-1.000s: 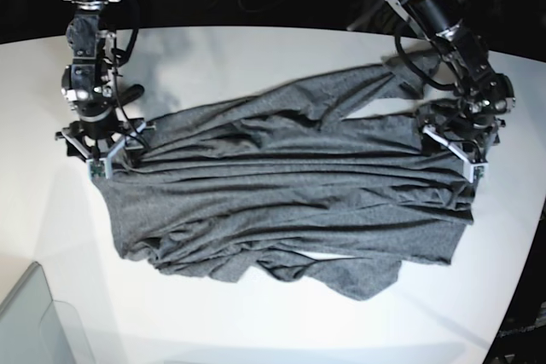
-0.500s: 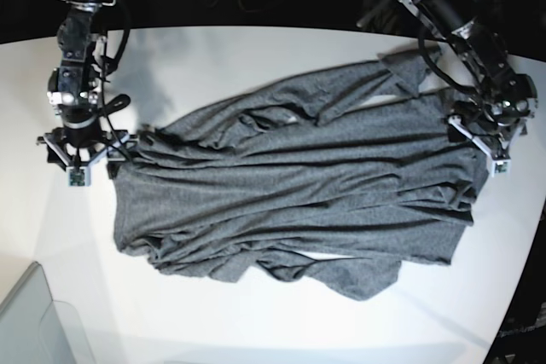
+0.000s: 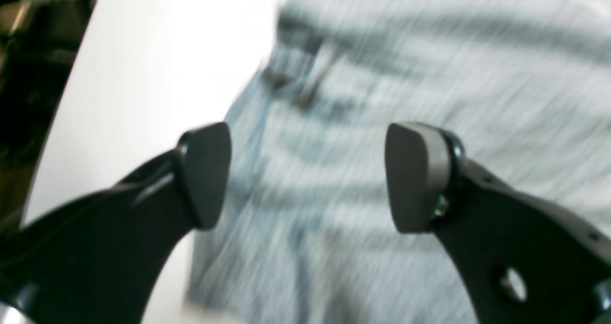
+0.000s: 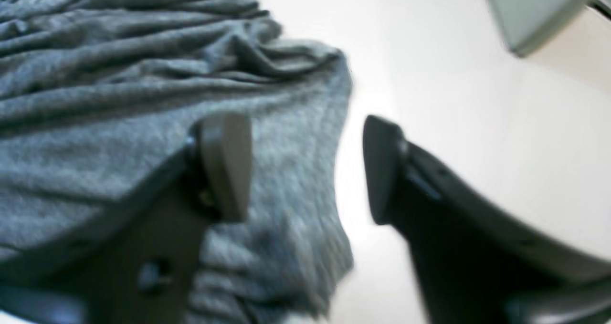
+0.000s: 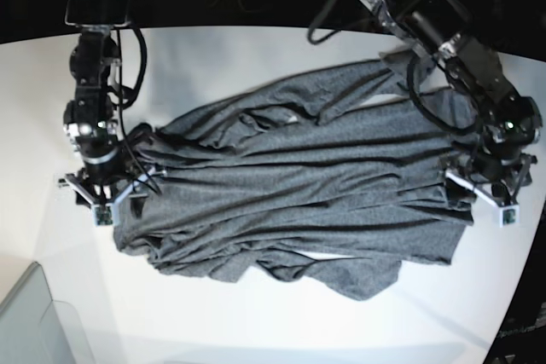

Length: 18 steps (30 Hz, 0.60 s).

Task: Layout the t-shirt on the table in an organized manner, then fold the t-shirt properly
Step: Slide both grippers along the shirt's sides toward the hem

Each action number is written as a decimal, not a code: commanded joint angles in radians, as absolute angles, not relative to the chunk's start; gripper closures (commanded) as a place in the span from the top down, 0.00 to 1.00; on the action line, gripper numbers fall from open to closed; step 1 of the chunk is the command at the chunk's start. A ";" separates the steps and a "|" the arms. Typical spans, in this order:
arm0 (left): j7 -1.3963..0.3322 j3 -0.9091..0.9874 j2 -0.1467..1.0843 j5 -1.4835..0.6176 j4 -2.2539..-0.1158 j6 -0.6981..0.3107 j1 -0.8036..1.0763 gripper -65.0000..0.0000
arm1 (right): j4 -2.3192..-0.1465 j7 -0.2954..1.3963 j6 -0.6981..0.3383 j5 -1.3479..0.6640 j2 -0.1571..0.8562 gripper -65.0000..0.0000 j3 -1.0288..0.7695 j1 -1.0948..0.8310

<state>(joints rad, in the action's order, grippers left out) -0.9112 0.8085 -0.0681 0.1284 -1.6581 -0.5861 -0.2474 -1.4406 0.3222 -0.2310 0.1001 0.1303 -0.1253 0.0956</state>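
— Across the white desk [image 5: 256, 57], what lies there?
— One dark heather-grey t-shirt [image 5: 290, 185] — spread wide but heavily rumpled, long creases running along its length, one sleeve pointing up toward the far edge and a loose flap hanging at the near side.
— Any containers?
— Only a translucent grey bin [image 5: 34, 321] at the near corner; I cannot tell what it holds.
— And the arms?
— Left gripper [image 5: 482, 198] hangs over one end of the shirt, jaws spread wide, blurred cloth showing between the pads [image 3: 415, 176] with nothing pinched.
— The other?
— Right gripper [image 5: 107, 202] sits at the opposite edge of the shirt, jaws apart, one pad [image 4: 226, 164] over the fabric and the other over bare desk — no cloth gripped.
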 commanded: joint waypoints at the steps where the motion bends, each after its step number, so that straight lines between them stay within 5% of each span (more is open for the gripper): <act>1: -0.889 0.806 -0.048 0.111 -1.638 -0.579 -0.294 0.73 | -1.438 0.295 -0.262 0.097 0.137 0.38 -0.128 0.136; 6: -0.808 0.737 0.038 0.102 -1.356 -0.576 -0.447 0.33 | -1.251 0.298 -0.315 0.104 0.136 0.04 -0.122 0.295; 9: -0.731 0.690 0.085 0.111 -1.135 -0.561 -0.539 0.02 | -1.067 0.298 -0.315 0.105 0.140 0.00 -0.124 0.420; 18: -0.349 0.512 0.194 0.102 -0.587 -0.269 -0.704 0.03 | -0.680 0.286 -0.315 0.104 0.176 0.00 -0.122 0.647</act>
<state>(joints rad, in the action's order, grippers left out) -0.3611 0.5137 0.1883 0.1120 -0.5613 -0.2584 -0.6655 -0.6636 0.3099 -0.3145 0.1081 0.1726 -0.1219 0.6136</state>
